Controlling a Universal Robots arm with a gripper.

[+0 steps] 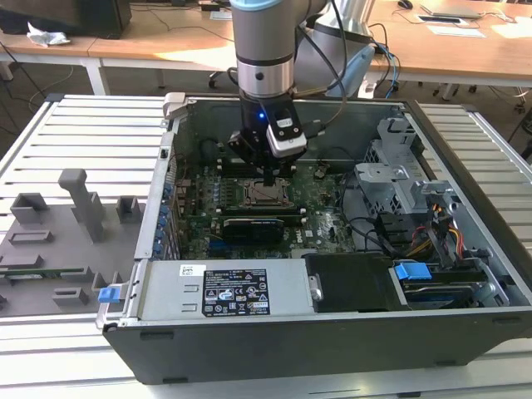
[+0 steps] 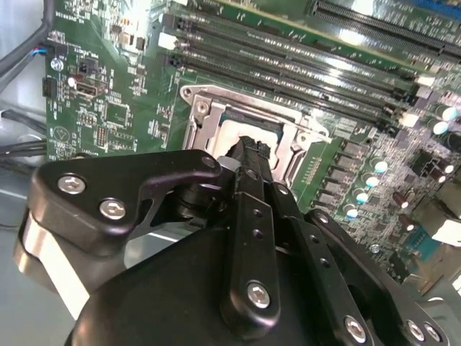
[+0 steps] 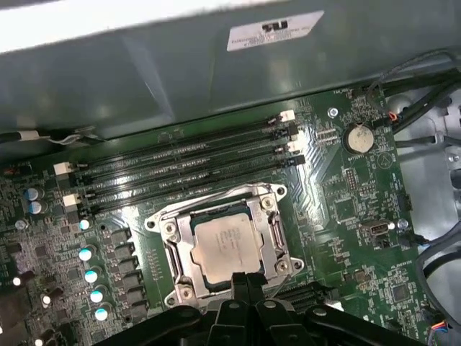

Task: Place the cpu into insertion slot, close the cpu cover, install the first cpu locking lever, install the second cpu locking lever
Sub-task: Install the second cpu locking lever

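Two black fingers [image 2: 248, 162] of my pincer [image 3: 246, 280] are pressed tight together with nothing between them, and their tips sit right at the edge of the socket [image 3: 220, 249] on the green board [image 3: 346, 209]. I think they are closed like this so they can push like one thin stick, not grab.

Just past the tips, the chip [image 3: 222, 244] lies flat in the socket with its silver side up. So the chip is already in its place. Around it sits the metal frame [image 3: 268, 223], lying down flat over the chip's edges, and it looks closed to me. I cannot tell if the thin levers along the sides are hooked in yet.

Next to the socket run the long black memory slots [image 3: 187, 169], near the grey wall of the computer case [image 1: 332, 341].

My arm [image 1: 263, 50] comes straight down into the open case, with the pincer [image 1: 271, 176] pointing down just above the socket [image 1: 266, 195]. The case rests on a ribbed metal surface [image 1: 83, 133], beside some grey blocks [image 1: 79, 199].
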